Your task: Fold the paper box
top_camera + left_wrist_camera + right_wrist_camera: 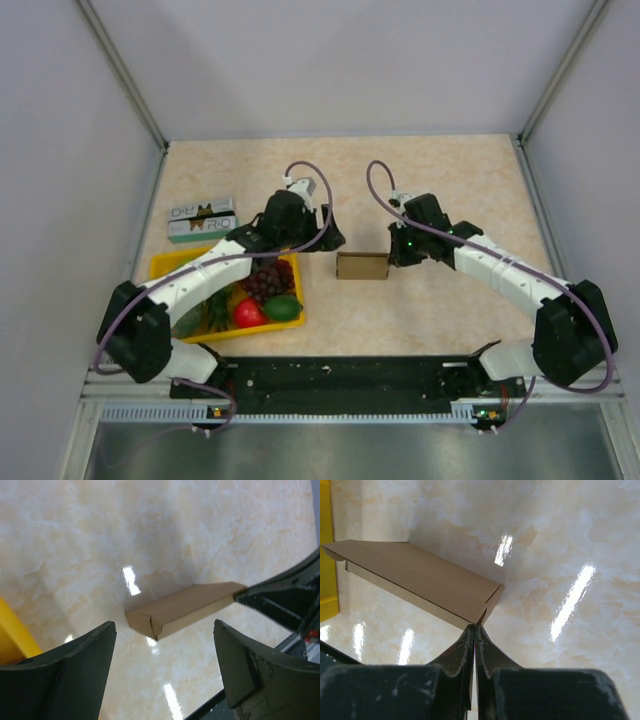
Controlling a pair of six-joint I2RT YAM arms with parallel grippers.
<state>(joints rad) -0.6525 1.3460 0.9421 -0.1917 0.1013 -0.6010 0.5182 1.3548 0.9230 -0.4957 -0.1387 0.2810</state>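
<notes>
The paper box (362, 266) is a small folded brown cardboard box held up off the table by my right gripper, mid-table between both arms. My left gripper (334, 240) hovers just left of it, open, with nothing between its fingers; in the left wrist view the box (185, 607) lies beyond the spread fingertips (111, 630), apart from them. My right gripper (393, 251) is shut at the box's right end. In the right wrist view its closed tips (475, 626) touch the near corner of the box (420, 577). The right gripper (282, 597) also shows in the left wrist view against the box's far end.
A yellow tray (163, 264) holding toy fruit sits at the front left, under my left arm; its edge (325, 555) shows past the box. A green-and-white carton (200, 220) lies behind the tray. The black base rail (340, 375) runs along the near edge.
</notes>
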